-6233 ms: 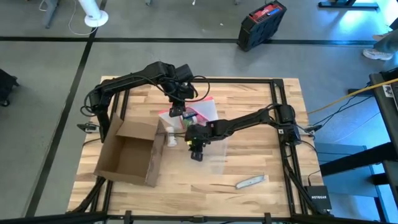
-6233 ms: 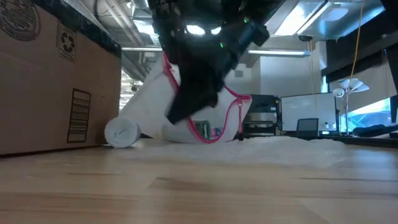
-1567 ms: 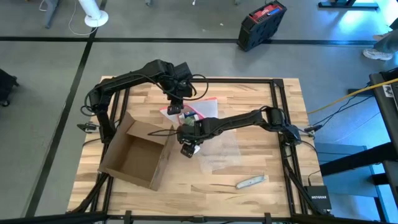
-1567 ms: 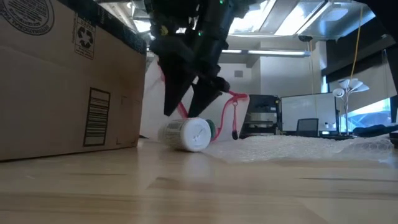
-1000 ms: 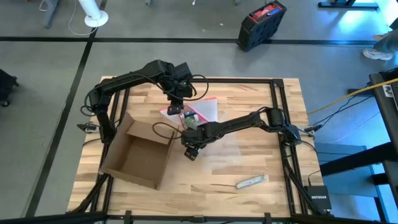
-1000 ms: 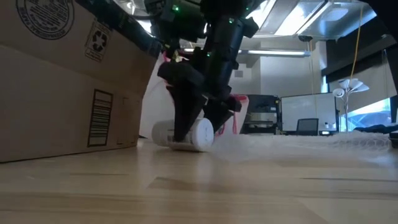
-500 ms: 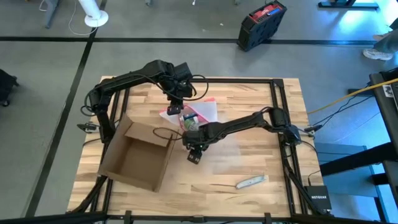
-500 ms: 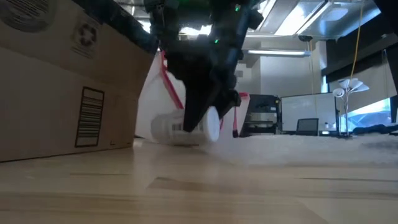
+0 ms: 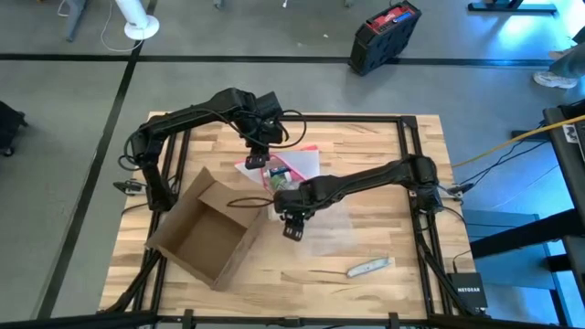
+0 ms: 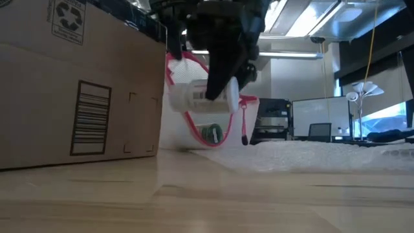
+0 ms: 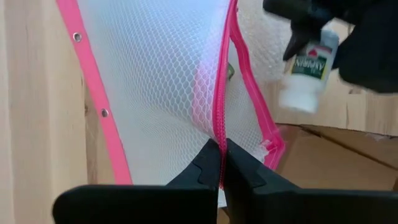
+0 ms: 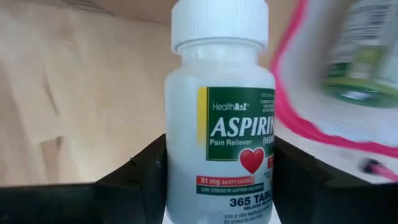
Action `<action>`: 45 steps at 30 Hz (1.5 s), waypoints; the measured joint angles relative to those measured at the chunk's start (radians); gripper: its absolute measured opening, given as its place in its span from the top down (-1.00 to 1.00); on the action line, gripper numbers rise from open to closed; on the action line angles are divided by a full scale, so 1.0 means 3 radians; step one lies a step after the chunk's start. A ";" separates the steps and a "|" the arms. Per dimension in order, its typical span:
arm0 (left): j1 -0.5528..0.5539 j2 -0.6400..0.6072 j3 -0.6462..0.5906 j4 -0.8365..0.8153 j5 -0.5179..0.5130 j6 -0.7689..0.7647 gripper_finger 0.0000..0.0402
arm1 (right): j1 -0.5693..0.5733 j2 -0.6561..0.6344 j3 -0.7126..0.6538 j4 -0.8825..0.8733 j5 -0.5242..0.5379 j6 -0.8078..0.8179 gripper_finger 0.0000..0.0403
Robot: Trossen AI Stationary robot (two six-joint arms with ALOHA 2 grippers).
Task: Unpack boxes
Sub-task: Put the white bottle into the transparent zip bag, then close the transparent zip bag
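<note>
The right pincer [image 10: 220,81] now clamps the white aspirin bottle [image 12: 219,118], lifted off the worktop [image 9: 384,238] where it lay 1 second ago. The left pincer [image 11: 221,163] stays pinched on the mesh pouch [image 11: 161,87]. The open box [image 9: 206,239] has turned slightly, beside them.

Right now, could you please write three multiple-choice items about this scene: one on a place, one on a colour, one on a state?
1. Where is the aspirin bottle?
A. lying inside the cardboard box
B. lifted above the table
C. on the floor

2. What colour is the mesh pouch's edge?
A. pink
B. blue
C. yellow

3. How is the left end effector?
A. wide open
B. out of view
C. shut on the pouch's zipper edge

Answers: 1 B, the low view shows it clear of the wood in the right end effector; 2 A, the left wrist view shows pink trim; 3 C, its fingers pinch the zipper.
</note>
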 joint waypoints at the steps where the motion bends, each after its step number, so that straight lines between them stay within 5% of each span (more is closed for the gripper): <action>1: 0.0000 0.0000 0.0000 -0.0004 -0.0001 0.0001 1.00 | -0.0013 -0.0038 0.0000 -0.0051 0.0056 -0.0018 -0.06; 12: -0.0012 0.0000 0.0000 -0.0040 0.0000 0.0001 1.00 | -0.0218 -0.0149 0.0005 -0.0322 0.0393 -0.0052 -0.06; 21: -0.0072 0.0000 0.0000 -0.0037 -0.0001 0.0001 1.00 | -0.0709 -0.0127 0.0005 0.0420 0.0495 -0.0245 -0.06; 26: -0.0049 0.0000 0.0000 -0.0022 -0.0056 -0.0034 1.00 | -0.0966 -0.0046 0.0004 0.0776 0.0176 -0.0414 -0.15; 35: 0.0010 0.0003 0.0002 -0.0045 -0.0020 0.0007 1.00 | -0.0954 -0.0040 0.0003 0.0719 0.0075 -0.0322 -0.71; 45: 0.0003 0.0003 0.0001 -0.0066 0.0011 0.0065 1.00 | -0.0707 -0.0408 0.0003 0.0229 0.0428 -0.0765 -0.59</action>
